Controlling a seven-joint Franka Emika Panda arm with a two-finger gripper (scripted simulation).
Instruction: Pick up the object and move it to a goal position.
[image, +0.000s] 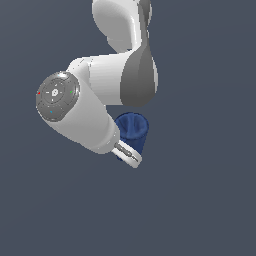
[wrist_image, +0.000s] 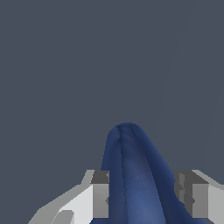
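Note:
The dark blue mug (image: 133, 128) shows in the exterior view just past the white arm's wrist, its open rim tilted toward the camera, standing on the plain grey ground. The gripper (image: 129, 154) is mostly hidden behind the arm; only its white hand shows in front of the mug's lower part. In the wrist view the mug (wrist_image: 133, 179) stands between the two grey fingers (wrist_image: 100, 194), which are apart around it. The gripper (wrist_image: 146, 194) is open and does not hold the mug yet. The handle shows in the wrist view, between the fingers.
The white and grey arm (image: 95, 110) fills the upper middle of the exterior view. All around is flat dark grey surface with no other object or marker in sight.

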